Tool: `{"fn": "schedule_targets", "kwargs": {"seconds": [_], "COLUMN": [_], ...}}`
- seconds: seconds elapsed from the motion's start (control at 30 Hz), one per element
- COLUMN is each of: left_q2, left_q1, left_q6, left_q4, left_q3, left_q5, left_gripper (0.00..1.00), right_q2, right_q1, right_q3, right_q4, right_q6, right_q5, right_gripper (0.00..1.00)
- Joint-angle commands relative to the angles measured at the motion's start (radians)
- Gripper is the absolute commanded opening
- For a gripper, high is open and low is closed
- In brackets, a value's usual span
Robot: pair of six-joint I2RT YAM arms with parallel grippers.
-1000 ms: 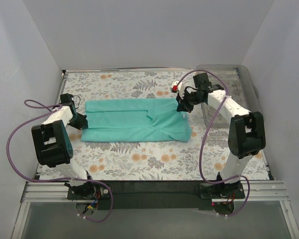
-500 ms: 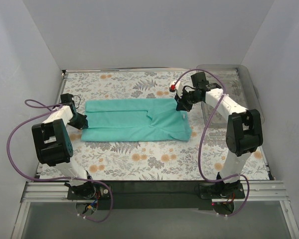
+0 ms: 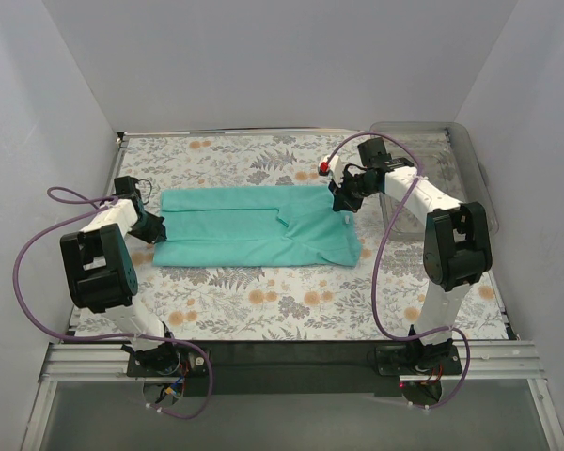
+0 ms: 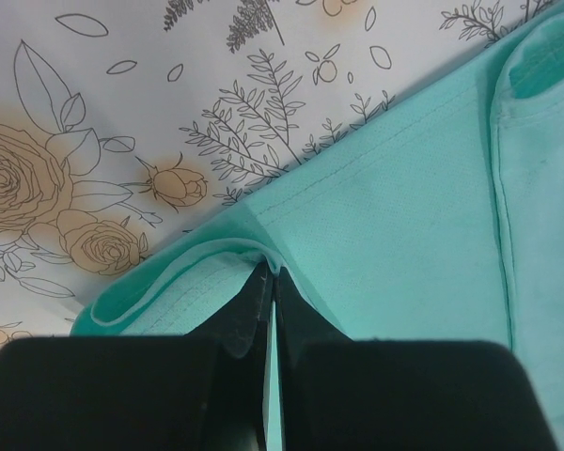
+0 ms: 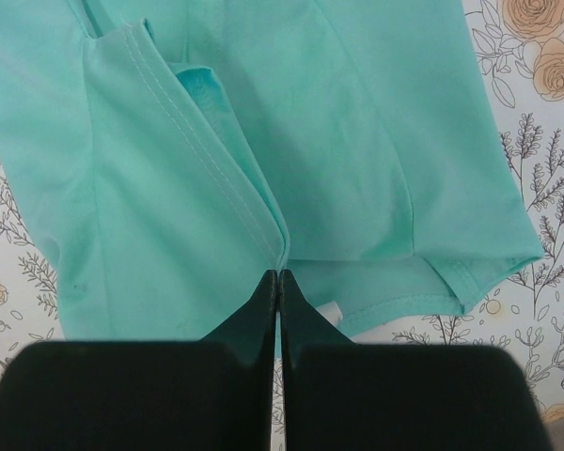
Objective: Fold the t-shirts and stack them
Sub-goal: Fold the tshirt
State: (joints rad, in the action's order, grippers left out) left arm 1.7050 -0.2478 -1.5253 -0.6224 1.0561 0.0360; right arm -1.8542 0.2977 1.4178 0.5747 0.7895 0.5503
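1. The teal-green t-shirt (image 3: 258, 225) lies flat in the middle of the worktop (image 3: 263, 301), folded into a long band running left to right. Its far edge is straight, and its right end spreads wider toward the near side.
2. A crease runs along the band, and right of the middle a folded flap edge cuts across it at a slant.
3. My left tool (image 4: 268, 282) is clenched on the shirt's left end: the 2 black fingers are pressed together with a thin fold of cloth pinched between them, the hem rolled up just in front.
4. My right tool (image 5: 279, 277) is clenched on the shirt's far right corner. The tips meet right where a stitched hem fold comes down, with a sliver of teal caught between them.
5. Seen from above, my left arm (image 3: 99, 268) reaches in low from the left edge, and my right arm (image 3: 461, 249) bends in from the right.
6. The worktop carries a floral print — orange roses and grey leaves.
7. A clear bin (image 3: 456, 132) sits in the far right corner, just behind my right arm. Purple cables (image 3: 23, 272) loop off both arms, and white walls (image 3: 263, 66) close in 3 sides.
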Motion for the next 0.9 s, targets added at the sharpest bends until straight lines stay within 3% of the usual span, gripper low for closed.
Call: {"fn": "schedule_targets", "kwargs": {"seconds": [0.0,0.87], "left_q2": [-0.008,-0.008], "left_q1": [-0.005,-0.007], "left_q6": [0.014,0.024], "left_q4": [0.013,0.027], "left_q3": [0.036,0.053], "left_q5": [0.001,-0.010], "left_gripper": [0.00,0.00], "right_q2": [-0.008,-0.040], "right_q1": [0.006,0.011], "right_q3": [0.040,0.058], "right_q4": [0.001,-0.001], "right_q6": [-0.007,-0.019], "right_q5": [-0.006,-0.032], "right_gripper": [0.01,0.01]}}
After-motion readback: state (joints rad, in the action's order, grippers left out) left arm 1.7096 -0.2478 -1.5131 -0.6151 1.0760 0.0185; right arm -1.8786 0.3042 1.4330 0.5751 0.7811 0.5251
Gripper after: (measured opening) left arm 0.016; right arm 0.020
